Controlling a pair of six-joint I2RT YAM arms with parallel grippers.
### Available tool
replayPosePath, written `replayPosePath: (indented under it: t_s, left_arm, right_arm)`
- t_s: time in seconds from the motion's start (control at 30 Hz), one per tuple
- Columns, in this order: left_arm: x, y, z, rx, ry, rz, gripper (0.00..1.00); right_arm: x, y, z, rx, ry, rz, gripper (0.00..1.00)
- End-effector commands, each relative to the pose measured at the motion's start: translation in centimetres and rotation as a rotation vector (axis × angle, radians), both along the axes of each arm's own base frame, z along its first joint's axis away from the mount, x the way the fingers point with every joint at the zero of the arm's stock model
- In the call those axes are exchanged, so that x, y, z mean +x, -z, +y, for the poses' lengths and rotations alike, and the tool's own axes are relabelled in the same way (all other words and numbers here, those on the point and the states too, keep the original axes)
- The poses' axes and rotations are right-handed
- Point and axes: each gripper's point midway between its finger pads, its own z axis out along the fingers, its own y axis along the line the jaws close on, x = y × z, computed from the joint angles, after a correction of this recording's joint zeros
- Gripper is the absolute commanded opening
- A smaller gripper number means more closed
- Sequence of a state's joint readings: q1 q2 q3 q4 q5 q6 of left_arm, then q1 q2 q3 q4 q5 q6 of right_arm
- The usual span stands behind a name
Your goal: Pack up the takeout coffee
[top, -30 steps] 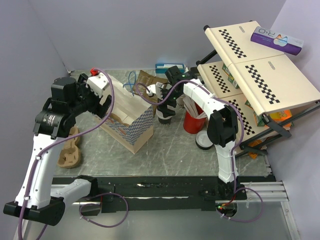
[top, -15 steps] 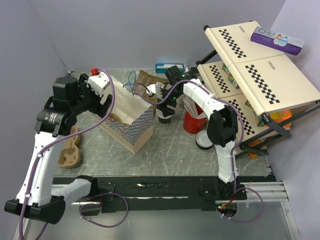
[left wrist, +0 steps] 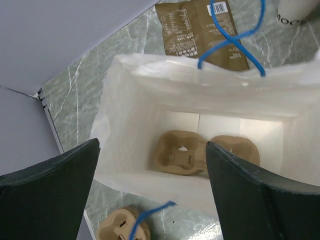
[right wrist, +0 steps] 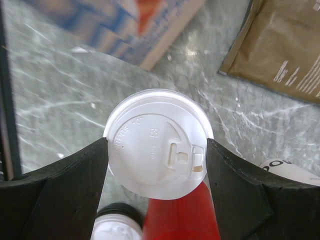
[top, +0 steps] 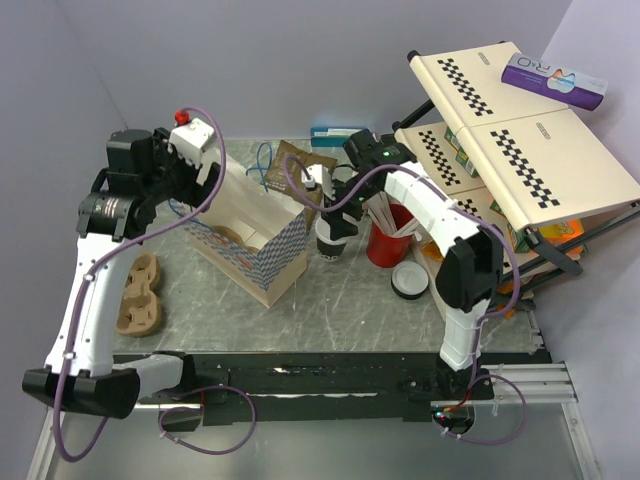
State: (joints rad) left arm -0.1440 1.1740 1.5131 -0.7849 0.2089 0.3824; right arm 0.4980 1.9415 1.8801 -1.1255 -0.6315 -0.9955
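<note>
White-lidded takeout coffee [right wrist: 150, 135] gripped by right tool [right wrist: 157, 148]; left tool [left wrist: 151, 150] spread.

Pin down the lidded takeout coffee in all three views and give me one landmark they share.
Top external: takeout coffee at centre, between the paper bag and the red cup.
Left wrist: not surely in it; a pale cup cropped at the top right corner cannot be identified.
Right wrist: dead centre, white lid between the two fingers.
Shared landmark: brown pouch, top centre in left wrist, top right in right wrist.
</note>
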Motion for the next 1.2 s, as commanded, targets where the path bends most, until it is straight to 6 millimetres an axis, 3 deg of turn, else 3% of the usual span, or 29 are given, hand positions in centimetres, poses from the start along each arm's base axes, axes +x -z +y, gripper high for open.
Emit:
replayPosePath:
  t_s: [0.0, 0.27, 0.33, 0.9, 1.17]
  left_arm:
    - [1.4, -3.6, -0.4, -0.084, -0.002, -0.078, 0.92]
    - [1.8, -3.5, -0.2, -0.117, 0.001, -0.069, 0.92]
    - [1.7, -2.8, -0.2, -0.118, -0.002, -0.057, 0.92]
    - [0.7, -1.9, 0.5, -0.109, -0.023, -0.058, 0.92]
    - [0.8, -1.9, 0.4, -0.111, -0.023, -0.045, 0.92]
  right_arm:
    - [-2.6, -3.5, 0.9, 0.092, -0.005, 0.013, 0.57]
    - [-5.7, -2.5, 1.1, 0.100, 0.013, 0.077, 0.58]
    - [-6.5, -1.3, 0.9, 0.066, 0.027, 0.087, 0.58]
    - [-10.0, 5.1, -0.3, -0.047, -0.028, -0.029, 0.57]
    - [-9.8, 6.6, -0.5, -0.059, -0.023, -0.078, 0.59]
